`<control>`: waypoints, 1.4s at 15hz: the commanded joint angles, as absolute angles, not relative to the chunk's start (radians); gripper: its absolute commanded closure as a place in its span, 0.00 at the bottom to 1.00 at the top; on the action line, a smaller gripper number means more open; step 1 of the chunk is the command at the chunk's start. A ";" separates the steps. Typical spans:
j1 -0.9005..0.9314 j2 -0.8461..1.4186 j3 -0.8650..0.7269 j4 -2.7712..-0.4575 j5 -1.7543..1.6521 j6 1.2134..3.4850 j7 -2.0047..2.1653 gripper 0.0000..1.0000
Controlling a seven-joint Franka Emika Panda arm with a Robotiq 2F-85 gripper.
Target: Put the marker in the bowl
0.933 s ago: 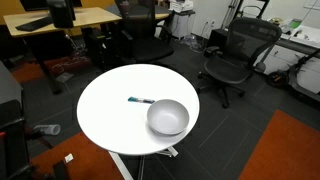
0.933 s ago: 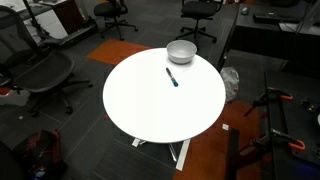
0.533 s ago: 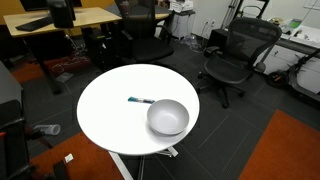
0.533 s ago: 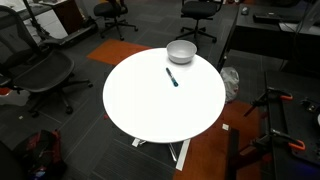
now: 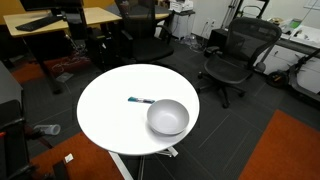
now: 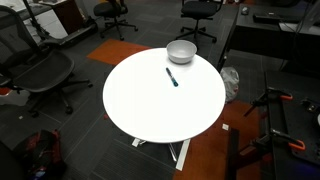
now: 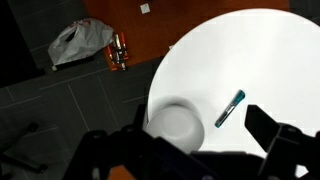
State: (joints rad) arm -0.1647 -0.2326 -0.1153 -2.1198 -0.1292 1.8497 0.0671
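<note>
The marker, a short dark pen with a teal-blue section, lies flat on the white round table just beside the grey bowl, not touching it. Both also show in an exterior view, the marker and the bowl near the table's far edge. In the wrist view my gripper is open and empty, high above the table, with the bowl and the marker between its dark fingers. The arm shows in only one exterior view.
Black office chairs stand around the table, and others show in an exterior view. Wooden desks stand behind. A crumpled grey bag lies on the floor beside the table. Orange carpet borders the dark floor.
</note>
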 commanded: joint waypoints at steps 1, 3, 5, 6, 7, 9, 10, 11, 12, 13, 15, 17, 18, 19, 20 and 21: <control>-0.149 -0.211 -0.107 -2.178 -0.069 1.969 0.191 0.00; -0.143 -0.187 -0.099 -2.208 -0.037 2.054 0.272 0.00; -0.137 -0.152 -0.088 -2.226 -0.007 2.131 0.359 0.00; -0.135 -0.131 -0.083 -2.232 0.002 2.171 0.399 0.00; -0.132 -0.109 -0.080 -2.233 0.012 2.201 0.430 0.00; -0.124 -0.063 -0.076 -2.229 0.033 2.262 0.483 0.00; -0.117 -0.036 -0.075 -2.223 0.053 2.290 0.496 0.00; -0.111 -0.009 -0.075 -2.217 0.067 2.315 0.510 0.00; -0.104 0.018 -0.073 -2.213 0.077 2.340 0.526 0.00; -0.099 0.040 -0.073 -2.208 0.084 2.360 0.540 0.00; -0.087 0.083 -0.074 -2.199 0.110 2.403 0.554 0.00; -0.076 0.123 -0.076 -2.192 0.136 2.448 0.566 0.00; -0.069 0.142 -0.077 -2.190 0.137 2.469 0.582 0.00; -0.063 0.159 -0.078 -2.188 0.141 2.486 0.588 0.00; -0.057 0.174 -0.080 -2.187 0.140 2.504 0.604 0.00; -0.049 0.189 -0.083 -2.187 0.132 2.524 0.626 0.00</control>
State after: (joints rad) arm -0.0724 0.1433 -0.0757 -2.2092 0.1206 2.4787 0.5672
